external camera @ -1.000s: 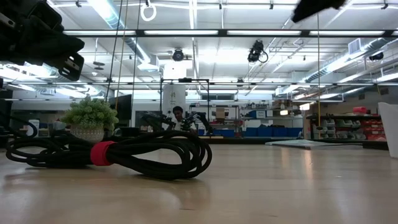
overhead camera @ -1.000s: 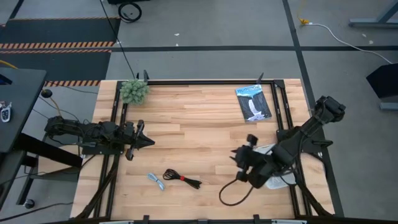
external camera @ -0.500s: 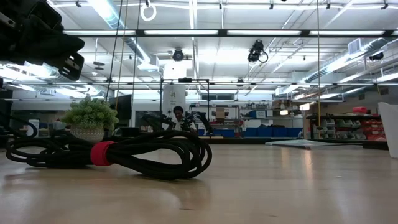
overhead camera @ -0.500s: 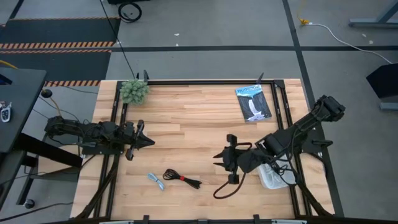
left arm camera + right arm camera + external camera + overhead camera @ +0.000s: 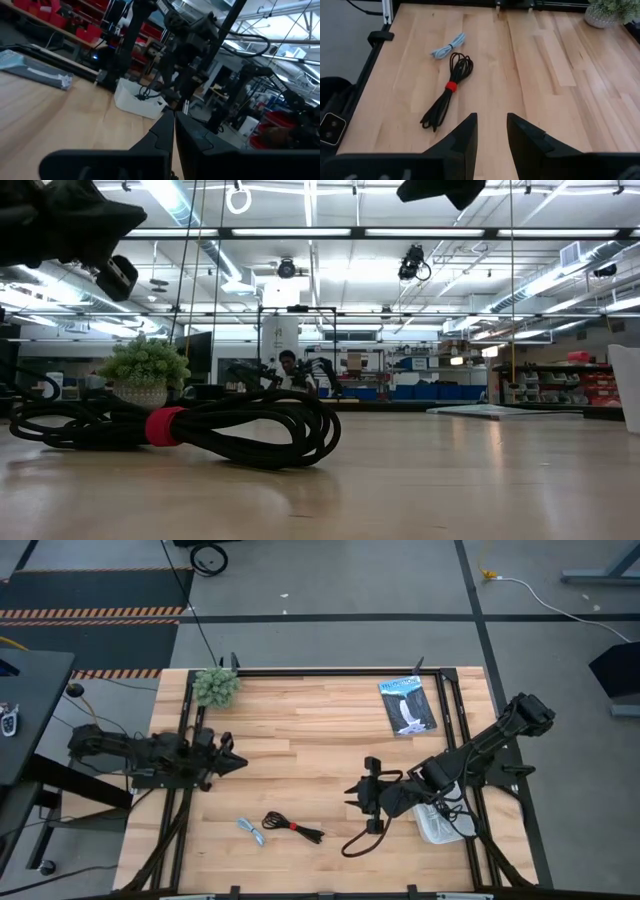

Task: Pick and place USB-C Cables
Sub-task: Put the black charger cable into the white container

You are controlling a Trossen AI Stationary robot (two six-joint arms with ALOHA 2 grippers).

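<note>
A black USB-C cable with a red band lies coiled on the table near the front edge, and also shows in the right wrist view and the low view. A pale blue cable lies just left of it. My right gripper is open and empty above the table, right of both cables, pointing at them. My left gripper is shut and empty at the table's left. A white tray sits partly under the right arm, with a dark cord in it.
A dark blue flat packet lies at the far right. A small potted plant stands at the far left corner. A black cord loop hangs by the right arm's wrist. Bare wood lies between the two grippers.
My right gripper has swung from over the white tray toward the table's left and turned toward the two cables, then held still. My left gripper has drawn slightly toward the far-left and tipped up. The cables on the table have not moved.
</note>
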